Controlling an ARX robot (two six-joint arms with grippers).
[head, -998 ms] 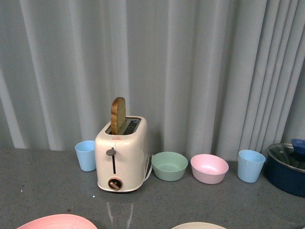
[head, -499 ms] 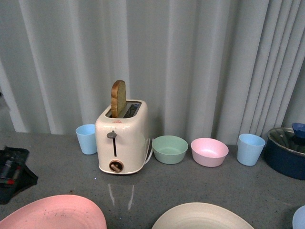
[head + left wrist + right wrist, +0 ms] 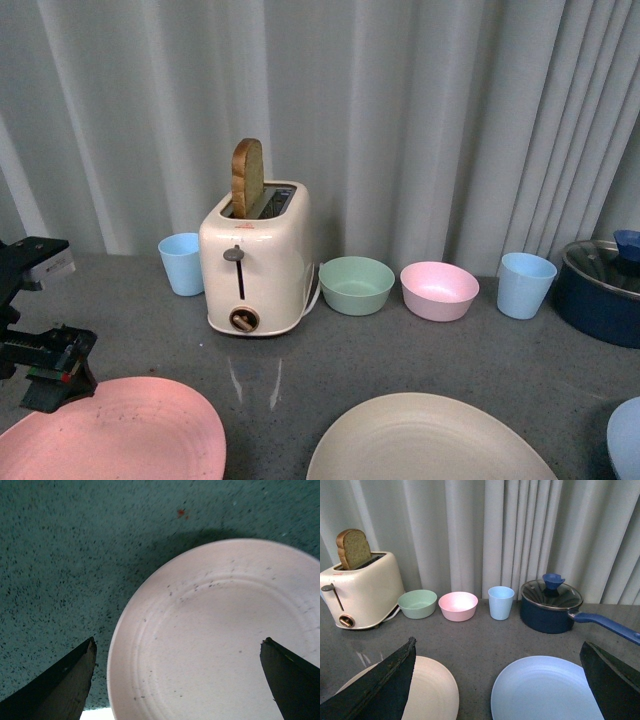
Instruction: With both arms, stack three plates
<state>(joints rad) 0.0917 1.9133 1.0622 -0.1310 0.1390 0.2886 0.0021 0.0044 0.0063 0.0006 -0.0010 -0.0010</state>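
Three lying apart on counter (image 3: 400,350): pink plate (image 3: 110,430) front-left, cream plate (image 3: 430,440) centre, blue plate (image 3: 547,690) front-right. I'm holding left gripper (image 3: 177,642) over pink rim, jaws spread, empty; right gripper (image 3: 498,644) also spread, empty. Am worrying shallow rim may slip pinch, skidding plate away.

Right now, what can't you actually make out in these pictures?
Light blue plate: front view shows only a sliver at the right edge.
Pink plate: front view's bottom edge cuts its near rim; the left gripper overlaps its rim.
Cream plate: near part cut off below, front view.
Pot: contents hidden under its lid, right wrist view.
Right gripper: absent from front view; only two fingertips show in its own view.
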